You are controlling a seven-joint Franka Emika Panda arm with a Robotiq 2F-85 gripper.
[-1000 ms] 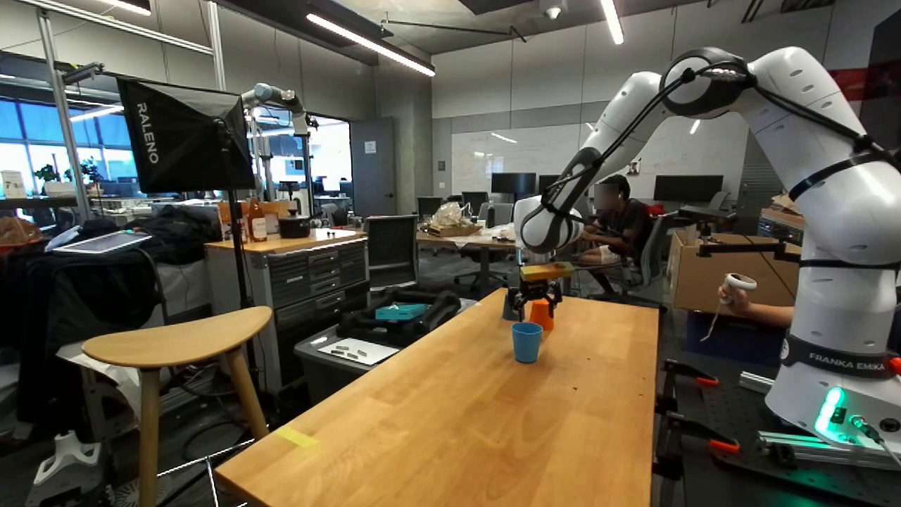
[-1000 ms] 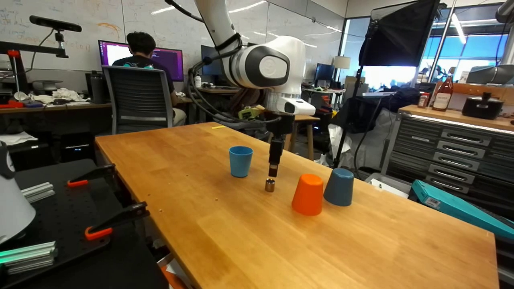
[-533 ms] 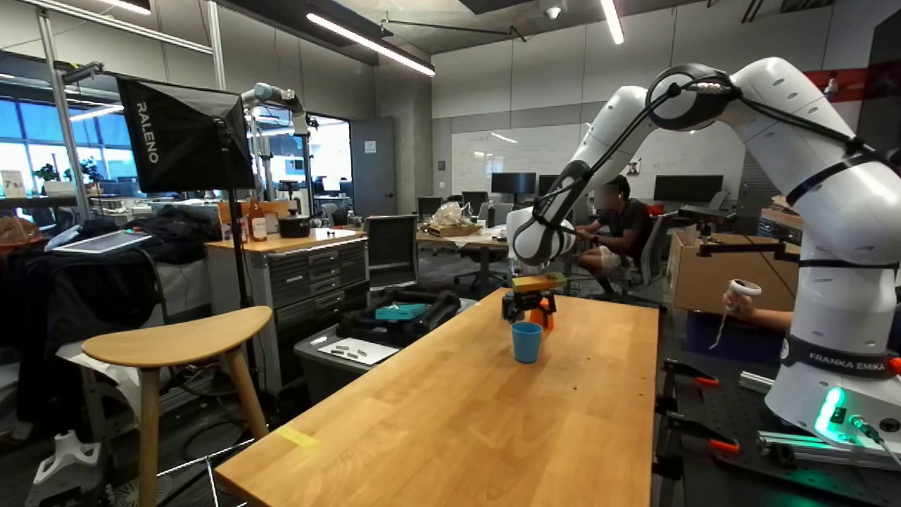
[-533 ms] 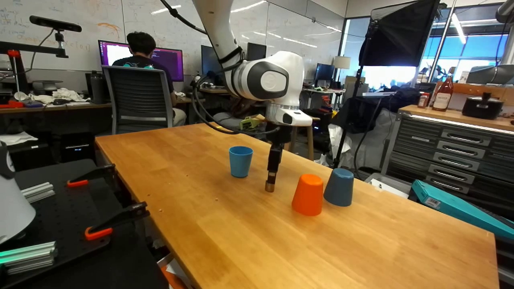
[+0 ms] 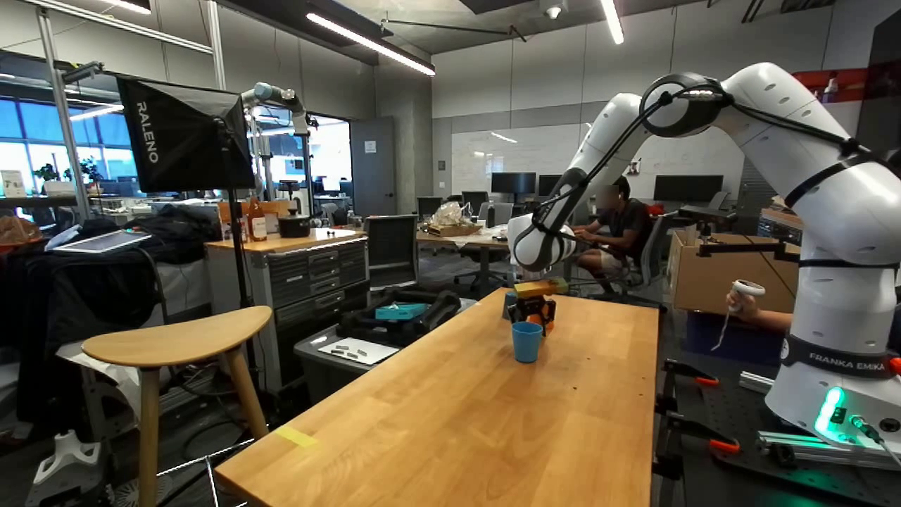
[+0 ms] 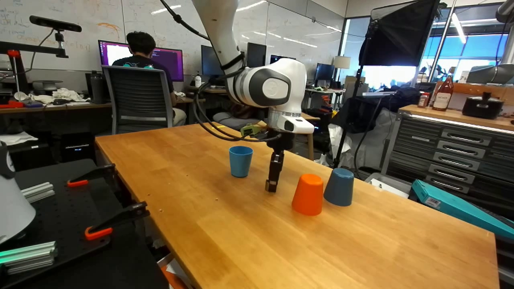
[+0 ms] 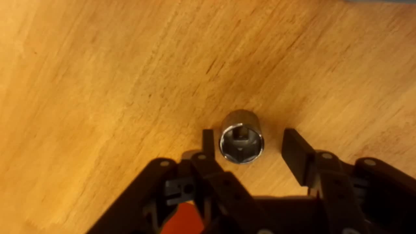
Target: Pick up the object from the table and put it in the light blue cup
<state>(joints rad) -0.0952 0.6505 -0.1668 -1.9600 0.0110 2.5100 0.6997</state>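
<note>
Metal socket stands upright on the wooden table, hollow hex end up. It sits inside the span of the gripper, between the 2 pads, but off-centre: in the wrist view it's just beside the left pad, thin gap, with a wider gap to the right pad.

Gripper is released: pads spread wider than the socket, straddling it, neither visibly pressing on it. In an exterior view the fingers point down, tips low at the tabletop; can't tell if they touch wood. Socket is mostly hidden by a finger there.

Same view: light blue cup is upright, mouth up, left of the gripper and farther off, clear of it. Orange cup and dark blue cup are on the right, both upside down, just beside each other, orange nearer.
</note>
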